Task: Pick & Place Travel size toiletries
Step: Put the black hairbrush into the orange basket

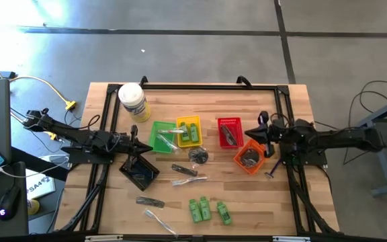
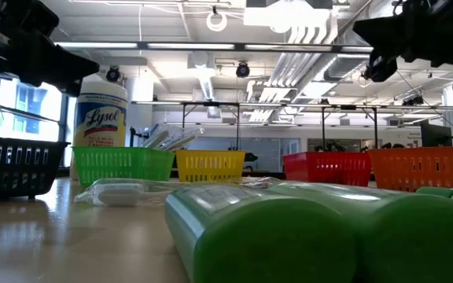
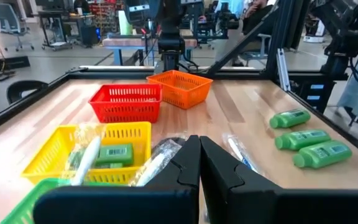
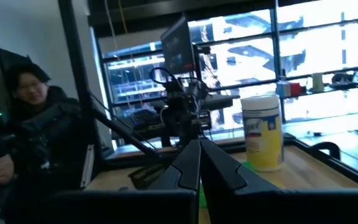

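Observation:
Three bright green bottles (image 1: 207, 210) lie on the wooden table near its front edge, also seen in the left wrist view (image 3: 303, 139). Black sticks (image 1: 150, 202) and clear-wrapped sticks (image 1: 185, 180) lie loose around them. A dark round piece (image 1: 198, 156) rests mid-table. Two green bottles lie in the yellow basket (image 1: 189, 131). My left gripper (image 3: 199, 163) is shut and holds nothing, hovering level at the table's left beside the black basket (image 1: 140, 171). My right gripper (image 4: 199, 163) is shut and holds nothing, raised at the table's right by the orange basket (image 1: 249, 156).
A green basket (image 1: 161, 134) and a red basket (image 1: 229, 131) stand in the row with the yellow and orange ones. A large white jar (image 1: 132, 101) with a yellow label stands at the far left. A black frame (image 1: 207, 86) rims the table. A person (image 4: 36, 124) sits beyond it.

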Robot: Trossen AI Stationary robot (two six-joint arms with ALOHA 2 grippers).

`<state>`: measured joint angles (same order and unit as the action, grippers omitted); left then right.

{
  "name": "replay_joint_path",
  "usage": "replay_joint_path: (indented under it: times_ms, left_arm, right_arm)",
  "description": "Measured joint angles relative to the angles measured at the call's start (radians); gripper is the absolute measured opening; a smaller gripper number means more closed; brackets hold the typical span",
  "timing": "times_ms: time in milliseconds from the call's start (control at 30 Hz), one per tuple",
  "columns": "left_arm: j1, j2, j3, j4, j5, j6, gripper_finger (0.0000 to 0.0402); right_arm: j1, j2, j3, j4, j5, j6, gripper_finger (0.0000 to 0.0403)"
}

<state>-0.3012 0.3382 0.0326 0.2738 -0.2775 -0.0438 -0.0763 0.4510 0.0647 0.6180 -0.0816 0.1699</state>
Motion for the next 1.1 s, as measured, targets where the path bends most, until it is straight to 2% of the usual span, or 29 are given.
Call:
replay_joint_path:
  times_ms: [167, 800, 1100]
  left_arm:
    - [0.000, 0.000, 0.000, -0.001, -0.002, 0.039, 0.0000]
    - [0.000, 0.000, 0.000, -0.038, -0.008, -0.014, 0.0000]
    - [0.000, 0.000, 0.000, -0.036, -0.120, -0.012, 0.0000]
  right_arm:
    - [0.034, -0.001, -0.055, 0.088, -0.006, -0.006, 0.0002]
    - [0.057, 0.067, -0.056, 0.073, 0.001, -0.040, 0.0002]
    - [0.057, 0.110, -0.057, 0.076, 0.020, -0.039, 0.0002]
